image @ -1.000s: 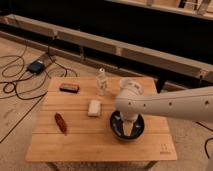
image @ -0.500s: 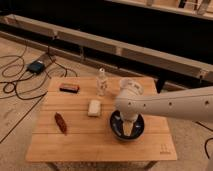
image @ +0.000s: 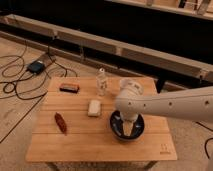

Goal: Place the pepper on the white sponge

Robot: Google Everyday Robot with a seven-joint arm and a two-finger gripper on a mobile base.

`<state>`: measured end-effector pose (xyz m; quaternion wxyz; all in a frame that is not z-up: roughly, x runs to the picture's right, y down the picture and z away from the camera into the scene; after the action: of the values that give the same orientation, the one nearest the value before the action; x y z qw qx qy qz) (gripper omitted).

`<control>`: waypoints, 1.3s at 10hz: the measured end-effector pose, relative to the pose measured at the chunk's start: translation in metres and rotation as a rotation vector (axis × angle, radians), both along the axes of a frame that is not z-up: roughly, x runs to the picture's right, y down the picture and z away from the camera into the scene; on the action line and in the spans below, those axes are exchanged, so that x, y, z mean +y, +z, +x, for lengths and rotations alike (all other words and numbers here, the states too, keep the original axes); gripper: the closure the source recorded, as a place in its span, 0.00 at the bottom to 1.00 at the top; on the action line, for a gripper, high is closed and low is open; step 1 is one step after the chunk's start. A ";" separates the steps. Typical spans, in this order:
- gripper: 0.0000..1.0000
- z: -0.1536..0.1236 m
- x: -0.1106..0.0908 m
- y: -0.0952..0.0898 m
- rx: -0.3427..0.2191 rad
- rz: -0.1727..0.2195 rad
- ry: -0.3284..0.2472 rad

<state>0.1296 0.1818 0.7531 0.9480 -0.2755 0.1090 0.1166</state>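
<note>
The hand (image: pixel 128 129) hung spread over a dark bowl (image: pixel 118 132) at lower centre-right; the pepper (image: pixel 60 123) lay well left of it on the worktop (image: pixel 100 146), the white sponge (image: pixel 94 108) between them.

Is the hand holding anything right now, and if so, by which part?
Nothing is held. The hand hangs open over the dark bowl; the pepper lies on the table, well apart from it.

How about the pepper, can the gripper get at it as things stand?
Probably yes. The gripper hangs open over the dark bowl. The pepper lies alone on bare wood near the table's left edge, with nothing on top of it. The white sponge sits just behind the straight line between them.
</note>
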 end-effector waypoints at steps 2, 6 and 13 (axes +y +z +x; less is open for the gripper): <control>0.20 0.000 0.000 0.000 0.000 0.000 0.000; 0.20 0.000 0.000 0.000 0.000 0.000 0.000; 0.20 -0.008 -0.007 0.006 -0.003 0.021 0.009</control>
<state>0.1214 0.1749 0.7590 0.9504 -0.2665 0.1049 0.1218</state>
